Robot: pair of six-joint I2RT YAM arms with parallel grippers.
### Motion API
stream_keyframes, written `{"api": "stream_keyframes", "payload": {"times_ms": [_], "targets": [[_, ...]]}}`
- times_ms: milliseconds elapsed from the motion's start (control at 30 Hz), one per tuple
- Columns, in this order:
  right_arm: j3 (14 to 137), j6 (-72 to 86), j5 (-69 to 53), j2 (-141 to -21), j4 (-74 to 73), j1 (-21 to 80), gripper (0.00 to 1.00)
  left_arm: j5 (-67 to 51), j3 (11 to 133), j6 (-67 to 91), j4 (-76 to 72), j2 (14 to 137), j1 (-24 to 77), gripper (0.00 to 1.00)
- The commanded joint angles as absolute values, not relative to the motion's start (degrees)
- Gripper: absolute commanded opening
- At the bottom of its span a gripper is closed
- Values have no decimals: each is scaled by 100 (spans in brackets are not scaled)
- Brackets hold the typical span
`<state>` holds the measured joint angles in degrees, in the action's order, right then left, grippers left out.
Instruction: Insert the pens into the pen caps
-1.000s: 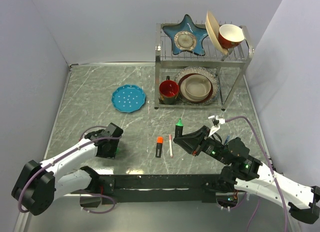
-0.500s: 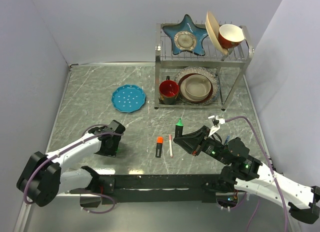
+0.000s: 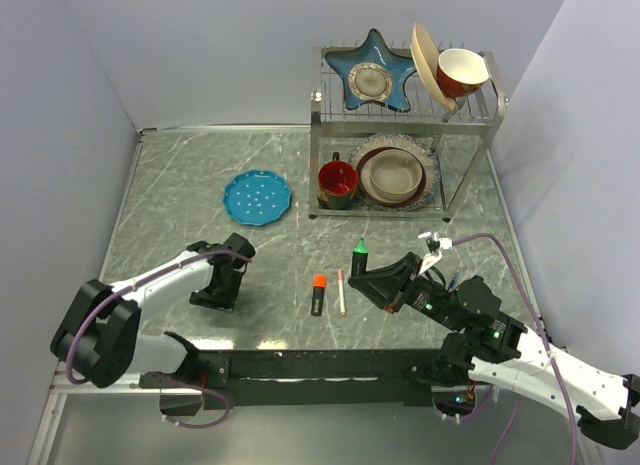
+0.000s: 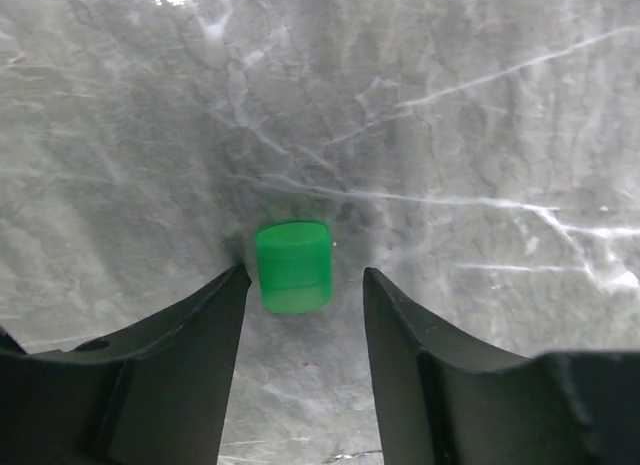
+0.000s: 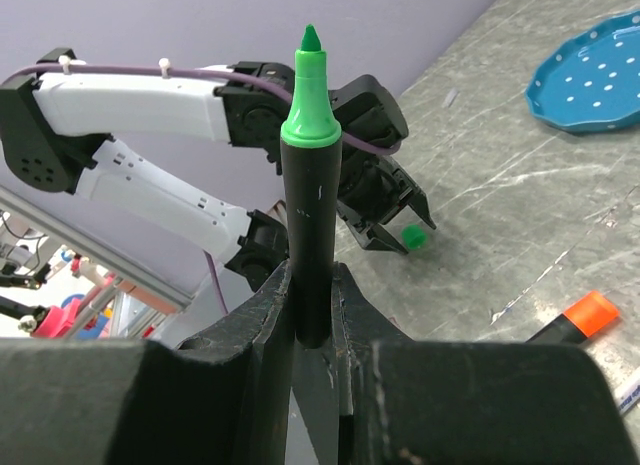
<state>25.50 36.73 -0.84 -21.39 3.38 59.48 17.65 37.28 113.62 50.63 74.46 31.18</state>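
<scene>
Low on the left side, with the left arm (image 3: pixel 160 280): stretched from the near corner toward the middle of the surface (image 3: pixel 180 185), wrist bent steeply down. With the left fingers (image 4: pixel 222 310): spread, straddling the green cap (image 4: pixel 293 267), which lies on the marble; narrow gap on either side, no grip. On the right side, with the right arm (image 3: pixel 490 335): reaching in from the near right, elbow bent, wrist angled toward the centre. With the right fingers (image 5: pixel 265 325): pinching the black body of the green-tipped marker (image 5: pixel 310 185), its tip pointing away from the wrist. Between the two arms, flat on the surface: orange-topped marker (image 3: pixel 318 294), and just beside it the thin white pen (image 3: pixel 341 292). Farther back: blue plate (image 3: pixel 258 197).
</scene>
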Motion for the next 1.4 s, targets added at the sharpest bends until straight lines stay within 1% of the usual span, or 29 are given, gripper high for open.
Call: {"api": "stream_keyframes", "payload": {"times_ms": [0,300,467,500,533,600,633,700,733,767,900,1000,1100,1167,1200,1233,1300,1367], "targets": [[2830,3586,-9,-2004,352,5950,0,1608,3814,11611,5466,7892,2989,54],[2830,3542,105,-1925,255,5950,0,1538,3893,11197,5238,8508,2795,48],[2821,3533,149,-1855,211,5941,0,1652,3850,11127,5221,8455,2786,39],[2830,3542,149,-1854,211,5950,0,1652,3824,11127,5186,8420,2777,36],[2830,3542,149,-1854,211,5950,0,1644,3806,11092,5133,8333,2786,29],[2848,3542,132,-1890,193,5950,0,1617,3744,11048,5036,8253,2786,23],[2848,3542,141,-1916,185,5950,0,1617,3744,11013,5036,8201,2786,19],[2883,3542,123,-1986,123,5950,0,1626,3805,10925,5071,8113,2786,14],[2892,3551,114,-2021,106,5950,0,1635,3832,10690,5019,7990,2786,5],[2883,3559,106,-2082,97,5941,0,1635,3876,10514,4905,7911,2786,1],[2839,3595,35,-2320,202,5950,0,1678,4086,10126,4878,7385,2847,1],[2769,3630,-43,-2645,395,5950,0,2046,4437,9923,4922,7015,3163,1],[2716,3691,-237,-3119,632,5950,0,2460,4877,9625,4774,6673,3751,1],[2733,3709,-491,-3532,886,5950,0,2777,5096,9362,4440,6487,4235,1],[2751,3726,-588,-3681,975,5959,0,2838,5115,8969,4221,6278,4506,1],[2803,3735,-763,-3970,1115,5959,0,2935,5107,8747,3618,6162,4639,1],[2856,3770,-861,-4244,1230,5959,0,2971,4975,8160,2992,5812,4981,1],[2865,3814,-940,-4552,1414,5968,0,2953,4783,7929,2272,5600,5158,1]]}}
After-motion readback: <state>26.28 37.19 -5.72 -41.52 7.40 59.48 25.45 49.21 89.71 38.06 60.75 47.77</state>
